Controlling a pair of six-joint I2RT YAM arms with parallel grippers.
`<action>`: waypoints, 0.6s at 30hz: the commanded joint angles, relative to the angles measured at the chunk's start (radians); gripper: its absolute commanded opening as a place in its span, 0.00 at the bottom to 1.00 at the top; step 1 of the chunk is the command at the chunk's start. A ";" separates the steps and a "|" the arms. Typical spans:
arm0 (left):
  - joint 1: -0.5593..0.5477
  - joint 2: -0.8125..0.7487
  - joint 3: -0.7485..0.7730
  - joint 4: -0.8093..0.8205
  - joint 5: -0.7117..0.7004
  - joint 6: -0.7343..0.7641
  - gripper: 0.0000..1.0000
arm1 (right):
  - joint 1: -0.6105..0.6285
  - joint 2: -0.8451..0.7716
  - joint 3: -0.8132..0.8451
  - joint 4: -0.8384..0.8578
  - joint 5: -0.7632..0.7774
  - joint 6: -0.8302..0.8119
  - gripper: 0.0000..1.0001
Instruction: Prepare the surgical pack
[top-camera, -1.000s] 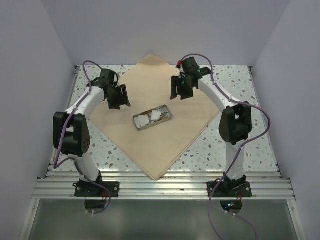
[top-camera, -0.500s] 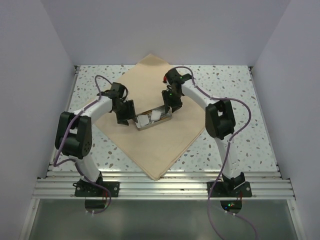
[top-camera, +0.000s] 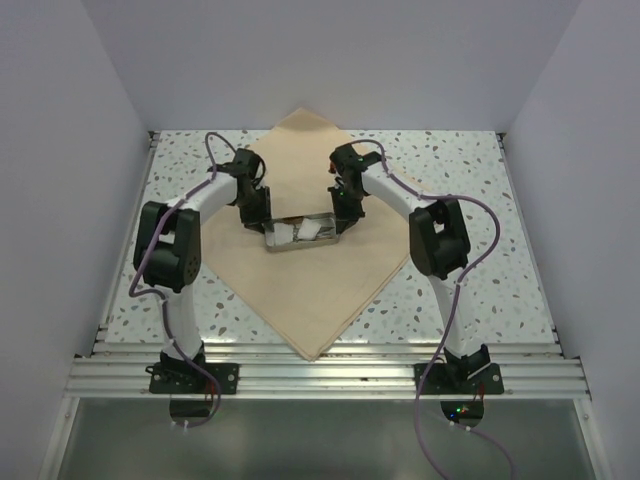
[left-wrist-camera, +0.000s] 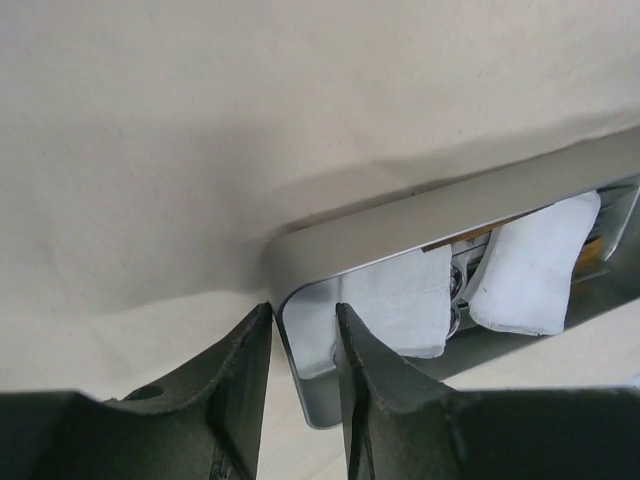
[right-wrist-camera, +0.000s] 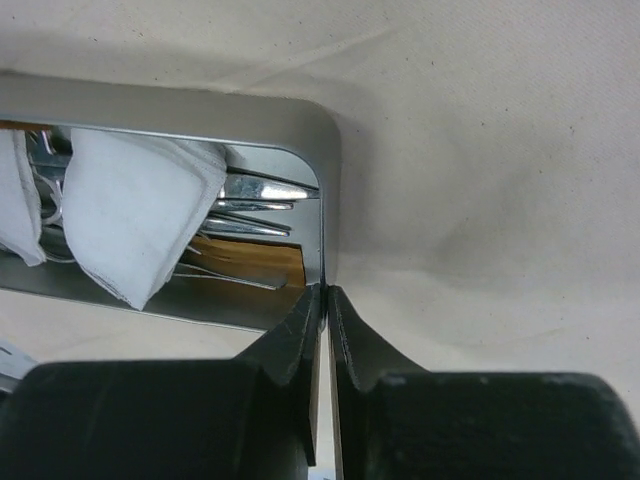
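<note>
The tan fabric sheet (top-camera: 300, 290) lies as a diamond on the table. In its middle stands the grey metal tray (top-camera: 305, 246), holding white gauze squares (top-camera: 308, 230) and steel instruments (right-wrist-camera: 255, 190). My left gripper (top-camera: 262, 222) is at the tray's left end. In the left wrist view the left gripper (left-wrist-camera: 302, 312) straddles the end wall of the tray (left-wrist-camera: 450, 205), one finger (left-wrist-camera: 240, 370) outside and the other inside beside the gauze (left-wrist-camera: 400, 300), with a gap still showing. My right gripper (top-camera: 343, 215) is at the right end. In the right wrist view the right gripper (right-wrist-camera: 325, 290) is shut on the thin end wall of the tray (right-wrist-camera: 200, 105).
The speckled table (top-camera: 470, 180) shows around the sheet, with white walls on three sides. An aluminium rail (top-camera: 320, 375) with the arm bases runs along the near edge. A brown flat piece (right-wrist-camera: 250, 255) lies under the instruments in the tray.
Both arms have come inward and down to the tray's ends. The right jaws have closed onto the right end wall. The left jaws have narrowed around the left end wall.
</note>
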 joint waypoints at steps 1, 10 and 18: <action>0.003 0.035 0.109 -0.053 -0.029 0.058 0.33 | 0.006 -0.018 -0.010 -0.020 -0.045 0.059 0.06; 0.015 0.093 0.140 -0.049 -0.019 0.081 0.27 | 0.006 0.019 0.047 -0.067 -0.029 0.082 0.03; 0.035 0.107 0.140 -0.007 -0.013 0.077 0.23 | 0.004 0.046 0.076 -0.080 -0.034 0.091 0.00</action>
